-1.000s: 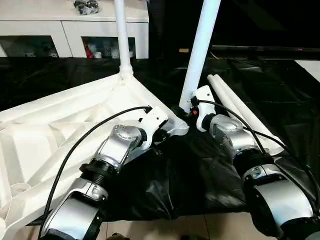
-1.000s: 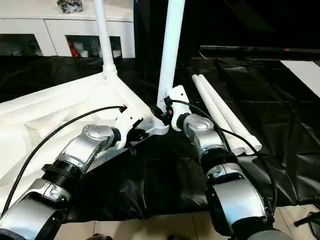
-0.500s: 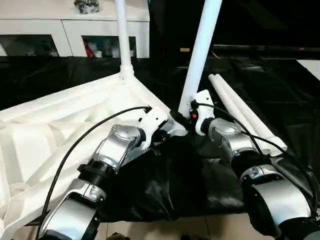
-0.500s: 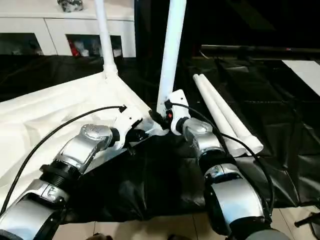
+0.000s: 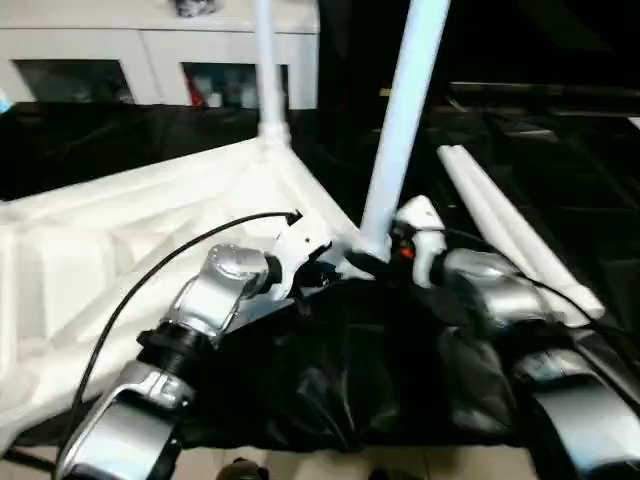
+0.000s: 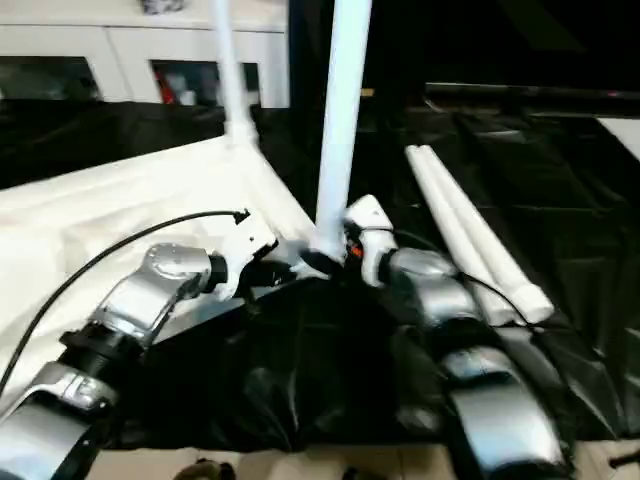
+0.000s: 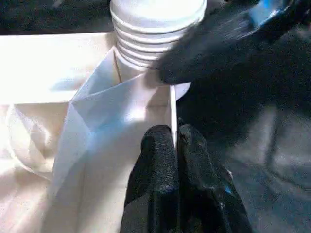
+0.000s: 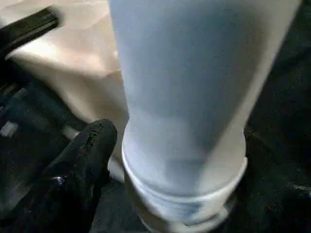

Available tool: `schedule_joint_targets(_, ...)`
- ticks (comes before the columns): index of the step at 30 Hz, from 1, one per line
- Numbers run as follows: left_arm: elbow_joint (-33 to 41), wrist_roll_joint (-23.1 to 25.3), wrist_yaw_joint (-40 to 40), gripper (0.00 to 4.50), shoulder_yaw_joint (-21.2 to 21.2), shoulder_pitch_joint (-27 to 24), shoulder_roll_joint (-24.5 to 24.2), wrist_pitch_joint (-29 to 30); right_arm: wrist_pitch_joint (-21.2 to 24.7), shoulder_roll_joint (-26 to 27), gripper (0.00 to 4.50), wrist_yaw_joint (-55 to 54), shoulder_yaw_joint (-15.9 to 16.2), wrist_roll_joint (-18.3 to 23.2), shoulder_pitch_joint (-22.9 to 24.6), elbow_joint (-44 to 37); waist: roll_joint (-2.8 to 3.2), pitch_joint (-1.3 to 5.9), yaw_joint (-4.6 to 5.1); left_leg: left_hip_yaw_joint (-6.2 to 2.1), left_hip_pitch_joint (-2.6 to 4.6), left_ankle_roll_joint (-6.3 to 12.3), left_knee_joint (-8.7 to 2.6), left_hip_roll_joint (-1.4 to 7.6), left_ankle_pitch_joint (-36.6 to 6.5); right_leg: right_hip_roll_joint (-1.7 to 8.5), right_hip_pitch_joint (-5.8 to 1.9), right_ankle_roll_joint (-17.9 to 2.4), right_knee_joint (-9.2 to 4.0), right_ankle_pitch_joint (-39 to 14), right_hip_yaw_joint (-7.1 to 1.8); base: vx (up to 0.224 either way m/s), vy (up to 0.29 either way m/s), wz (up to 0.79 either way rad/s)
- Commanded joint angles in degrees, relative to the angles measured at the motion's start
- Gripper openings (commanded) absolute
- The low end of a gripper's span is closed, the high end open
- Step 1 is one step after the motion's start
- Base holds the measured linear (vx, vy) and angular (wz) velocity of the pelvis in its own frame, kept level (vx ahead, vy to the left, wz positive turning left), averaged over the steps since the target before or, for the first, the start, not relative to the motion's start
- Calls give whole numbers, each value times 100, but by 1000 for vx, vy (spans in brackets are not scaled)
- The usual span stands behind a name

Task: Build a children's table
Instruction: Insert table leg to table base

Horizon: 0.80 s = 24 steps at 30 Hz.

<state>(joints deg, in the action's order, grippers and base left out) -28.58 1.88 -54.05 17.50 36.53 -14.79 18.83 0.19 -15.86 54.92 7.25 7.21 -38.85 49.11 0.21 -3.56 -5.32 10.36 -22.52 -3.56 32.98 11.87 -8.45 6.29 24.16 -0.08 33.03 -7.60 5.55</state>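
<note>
The children's table lies upside down on black cloth, its ribbed white top facing up. One leg stands in the far corner socket. A second leg stands upright in the near corner socket, its threaded foot seated there. Two loose legs lie side by side on the right. My left gripper is shut on a thin rib wall of the top, just beside that near socket. My right gripper is open at the second leg's foot, one black finger standing beside the leg.
A white cabinet with glass doors stands behind the work. Black cloth covers the ground under the table and bunches up between my forearms. A strip of pale floor runs along the near edge.
My right gripper's jaws have spread apart around the near leg's foot. The left gripper keeps its pinch on the rib. The head view has shifted, so the whole picture slid.
</note>
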Motion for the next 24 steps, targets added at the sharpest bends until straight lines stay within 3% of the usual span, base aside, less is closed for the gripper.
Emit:
schedule_joint_targets(1,309,-258,-428,0,86,91,30,-387,118,-68,383,642,301,48,211,-511,44,487,-14,20,134,362,-334,124,-1484,169,-371,-1514,-259,-950,-213,0,0,0)
schedule_joint_targets(4,276,-307,-817,0,171,34,-85,-618,138,-279,383,1034,483,13,479,-910,39,447,-46,15,173,207,-372,141,-1941,177,-331,-1345,-335,-1602,-227,0,0,0)
schedule_joint_targets(9,188,-366,-1438,0,332,-48,-236,-984,320,-545,383,1486,654,52,857,-1549,29,425,-72,0,199,89,-400,144,-2265,190,-301,-1115,-407,-2222,-240,0,0,0)
schedule_joint_targets(14,-3,-347,-1962,0,464,-76,-372,-1341,638,-804,383,1825,773,109,1188,-2214,48,412,-92,-20,193,32,-422,139,-2393,198,-300,-1001,-434,-2470,-239,0,0,0)
schedule_joint_targets(24,-235,-308,-2247,0,453,5,-443,-1469,857,-860,299,1897,816,112,1340,-2523,42,419,-81,-43,210,-28,-422,143,-2474,216,-290,-957,-451,-2660,-230,0,0,0)
